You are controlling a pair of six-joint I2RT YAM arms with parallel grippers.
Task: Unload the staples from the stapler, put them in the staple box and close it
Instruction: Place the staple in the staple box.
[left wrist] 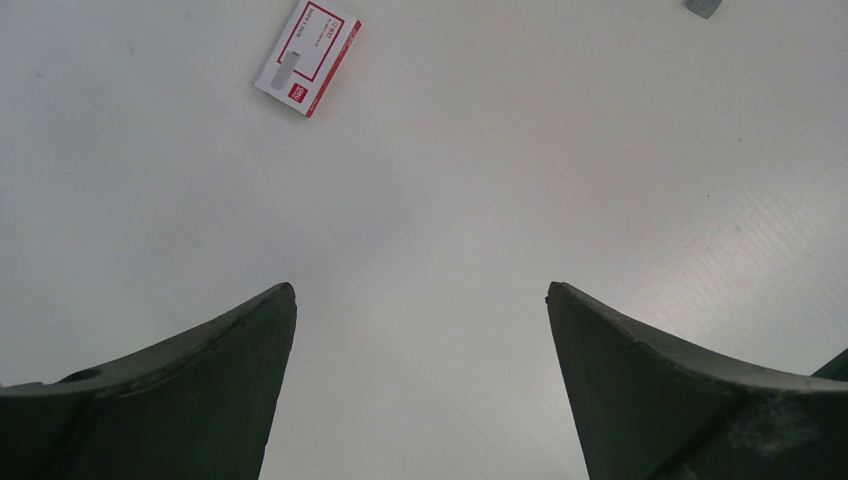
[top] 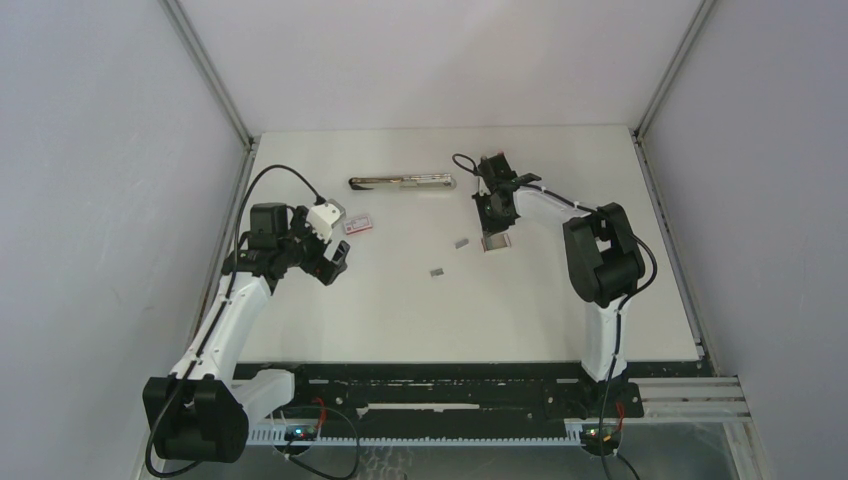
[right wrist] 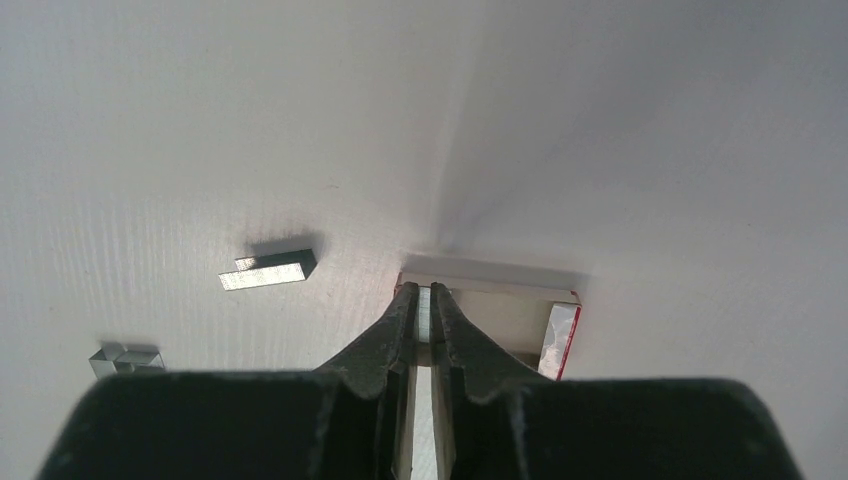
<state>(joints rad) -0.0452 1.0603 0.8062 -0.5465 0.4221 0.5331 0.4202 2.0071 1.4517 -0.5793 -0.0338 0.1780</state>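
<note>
The stapler (top: 402, 183) lies opened out flat at the back of the table. My right gripper (top: 494, 222) (right wrist: 423, 292) is shut on a thin silver strip of staples (right wrist: 423, 314), held just over a small open cardboard tray (right wrist: 505, 322) (top: 495, 243). Two more strips of staples lie on the table to its left, one close (right wrist: 268, 271) (top: 461, 242) and one farther off (right wrist: 125, 358) (top: 436, 271). My left gripper (top: 335, 262) (left wrist: 420, 290) hangs open over bare table at the left, with nothing between its fingers.
A small pink-and-white box (top: 358, 224) (left wrist: 307, 57) lies between the left gripper and the stapler. Grey walls with metal posts close in the table on the left, back and right.
</note>
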